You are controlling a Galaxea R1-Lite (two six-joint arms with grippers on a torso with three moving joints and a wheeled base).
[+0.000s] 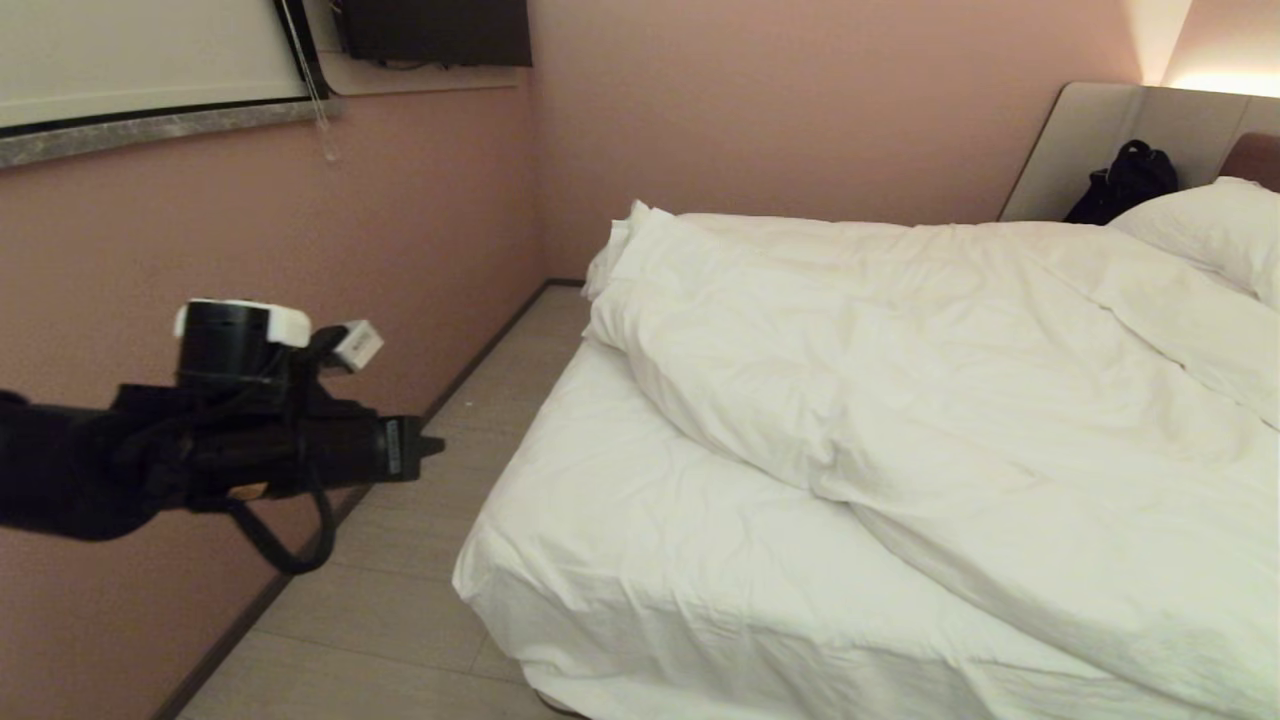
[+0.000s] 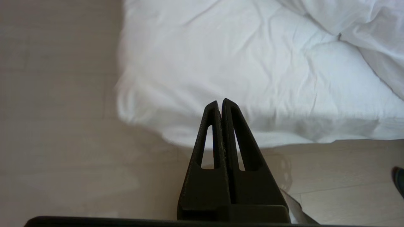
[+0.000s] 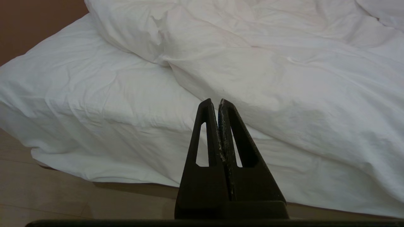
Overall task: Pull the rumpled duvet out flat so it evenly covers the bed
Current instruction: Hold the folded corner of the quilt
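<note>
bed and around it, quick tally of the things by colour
white: 3, duvet, sheet, pillow
black: 3, bag, left hand, right hand
total: 6

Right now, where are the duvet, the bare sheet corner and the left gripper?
duvet (image 1: 900, 350): head view, middle of its rumpled top.
sheet (image 1: 620, 520): head view, bare stretch near the bed's foot corner.
left gripper (image 1: 432, 447): head view, shut fingertips above the floor.

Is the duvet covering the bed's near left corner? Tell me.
No: in the head view the duvet lies bunched diagonally, leaving bare sheet at that corner.
</note>
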